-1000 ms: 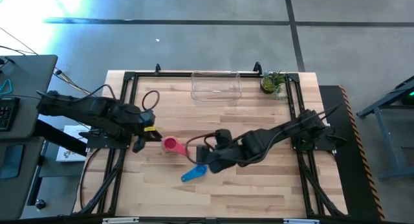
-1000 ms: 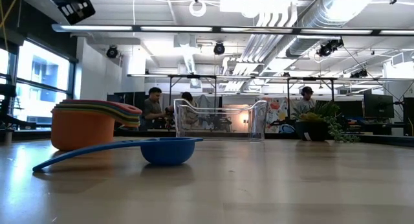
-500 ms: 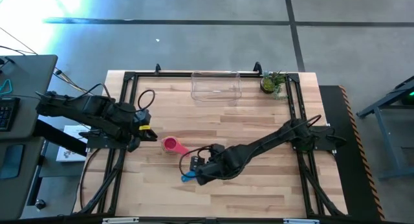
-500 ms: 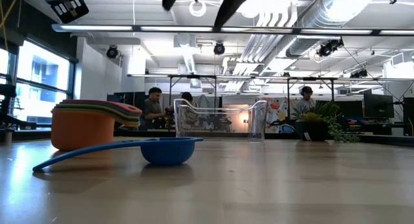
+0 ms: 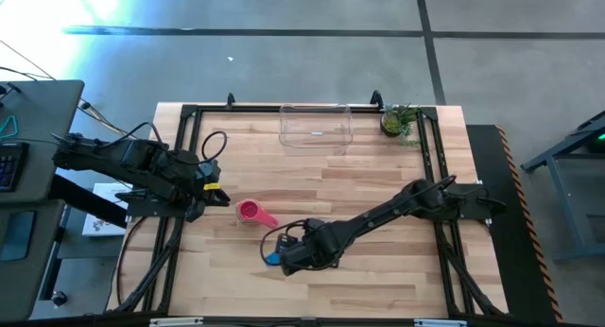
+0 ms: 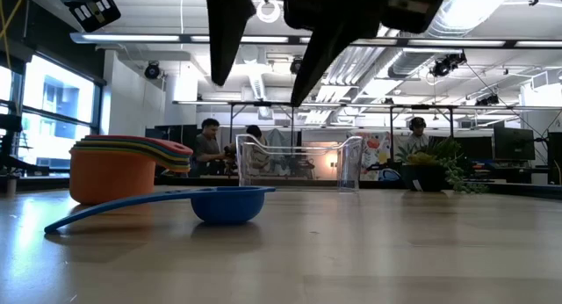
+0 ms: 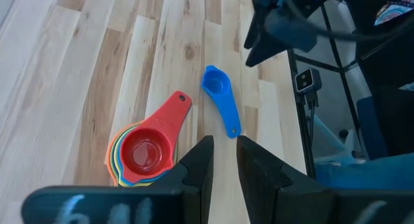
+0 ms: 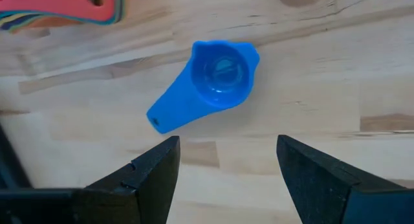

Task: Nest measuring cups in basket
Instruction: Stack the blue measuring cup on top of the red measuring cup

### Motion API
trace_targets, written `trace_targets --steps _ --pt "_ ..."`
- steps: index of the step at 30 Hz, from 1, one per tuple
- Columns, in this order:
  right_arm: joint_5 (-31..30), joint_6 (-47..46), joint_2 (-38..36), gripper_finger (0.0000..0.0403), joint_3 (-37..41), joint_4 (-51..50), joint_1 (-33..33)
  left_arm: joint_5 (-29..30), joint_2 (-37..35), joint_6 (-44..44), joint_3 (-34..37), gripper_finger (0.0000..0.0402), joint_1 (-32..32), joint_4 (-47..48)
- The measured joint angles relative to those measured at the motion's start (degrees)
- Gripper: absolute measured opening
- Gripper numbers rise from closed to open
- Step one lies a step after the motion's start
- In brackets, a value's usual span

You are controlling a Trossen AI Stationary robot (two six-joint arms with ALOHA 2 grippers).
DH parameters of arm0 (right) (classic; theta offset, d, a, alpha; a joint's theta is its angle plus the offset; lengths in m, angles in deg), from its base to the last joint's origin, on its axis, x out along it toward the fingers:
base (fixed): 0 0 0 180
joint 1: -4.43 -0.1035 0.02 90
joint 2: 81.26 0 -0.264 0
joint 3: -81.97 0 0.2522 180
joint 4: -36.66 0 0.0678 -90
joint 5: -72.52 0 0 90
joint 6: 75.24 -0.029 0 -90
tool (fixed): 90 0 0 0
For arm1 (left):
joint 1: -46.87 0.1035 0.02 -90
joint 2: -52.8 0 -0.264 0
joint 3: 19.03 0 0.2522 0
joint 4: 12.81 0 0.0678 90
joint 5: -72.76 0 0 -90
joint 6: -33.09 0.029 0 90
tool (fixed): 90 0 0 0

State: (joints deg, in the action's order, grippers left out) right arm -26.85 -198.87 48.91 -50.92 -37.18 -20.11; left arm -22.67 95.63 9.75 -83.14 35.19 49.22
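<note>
My left gripper point(image 5: 210, 193) hangs at the table's left edge, jaws nearly together with a narrow gap and nothing between them. It waits.

Just to its right sits the stack of cups point(image 5: 249, 212), coral-red one on top, the others nested under it with their coloured rims fanned out, handles pointing toward the middle of the table. From the left wrist it reads as one tidy pile point(image 7: 143, 151), resting flat on the wood.

Further right and nearer the front edge lies the blue cup point(image 8: 212, 81), alone, bowl up, handle angled off to the left and toward that edge. In the high view it is mostly hidden under my right gripper point(image 5: 286, 258), which hovers directly above it with its jaws spread wide and empty, clear of the plastic on both sides. The low view shows the fingers well above the bowl point(image 6: 226, 203).

I judge this cup light, stiff and slick: thin moulded plastic that will skate across the wood if I nudge it off-centre. The handle is flat and low, hard to pinch. Closing across the bowl's rim looks the better hold, since the walls give the fingers something to seat against.

The clear basket point(image 5: 316, 126) stands at the far edge, well apart from all the cups, with the potted plant point(image 5: 399, 121) to its right.
</note>
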Motion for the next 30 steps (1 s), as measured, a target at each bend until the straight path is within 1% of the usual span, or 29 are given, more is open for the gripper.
trace_targets --steps 12,20,27,30 --pt "1.06 -4.96 6.25 0.0250 0.00 2.08 0.39 0.02 0.00 -0.08 0.00 0.0058 0.00 -0.04" --pt "0.47 -5.33 7.04 0.0250 0.00 -0.42 1.77 0.02 0.00 -0.10 0.00 0.0058 0.00 -0.07" --pt "3.38 -4.90 8.00 0.0249 -0.04 -0.47 2.14 0.04 0.00 -0.08 0.00 0.0058 0.00 -0.07" --pt "4.13 -4.92 8.26 0.0238 -0.04 -0.24 2.14 0.04 0.00 -0.05 0.00 0.0058 0.00 -0.07"
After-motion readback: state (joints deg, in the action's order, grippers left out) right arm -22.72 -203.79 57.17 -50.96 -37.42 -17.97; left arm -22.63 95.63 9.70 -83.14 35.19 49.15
